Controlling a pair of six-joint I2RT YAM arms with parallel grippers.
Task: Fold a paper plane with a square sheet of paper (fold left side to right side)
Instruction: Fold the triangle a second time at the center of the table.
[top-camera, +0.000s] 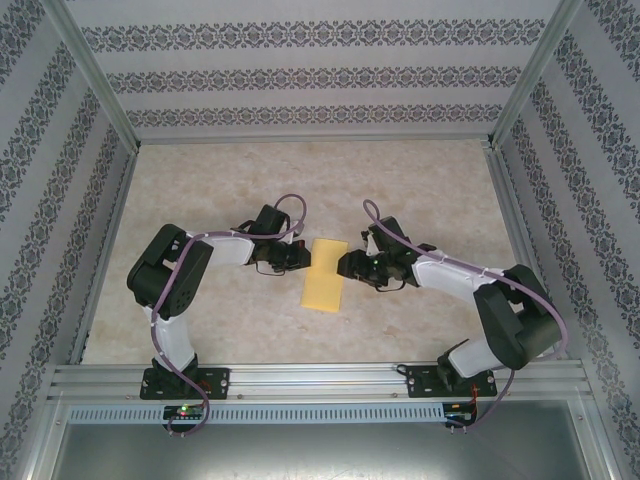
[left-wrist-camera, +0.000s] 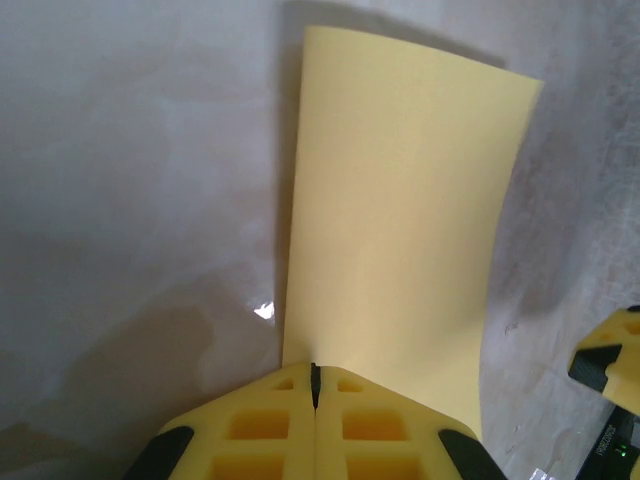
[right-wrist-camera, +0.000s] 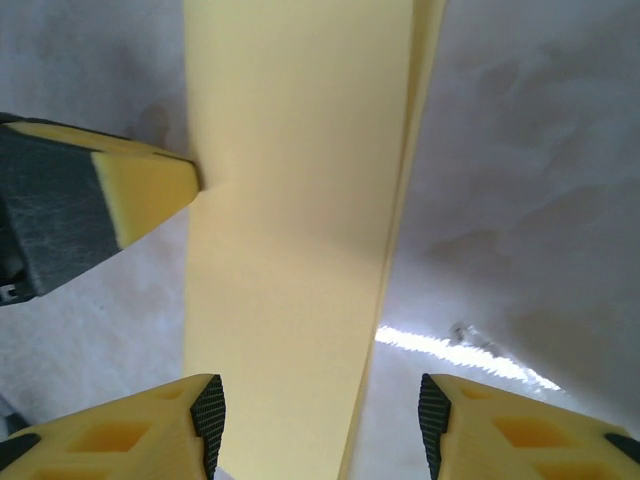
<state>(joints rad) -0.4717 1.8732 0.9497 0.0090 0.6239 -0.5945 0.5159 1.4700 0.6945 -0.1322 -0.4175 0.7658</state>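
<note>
At the centre of the top view the paper (top-camera: 324, 273) lies on the table (top-camera: 420, 180) as a narrow rectangle, apparently doubled over, between the two grippers. The left gripper (left-wrist-camera: 314, 378) is closed with the paper's left edge pinched between its jaws, seemingly to pin the crease. The right gripper (right-wrist-camera: 320, 410) stands open and empty astride the paper at the bottom of its wrist view, probably because the layers gape along the right edge and need pressing flat.
</note>
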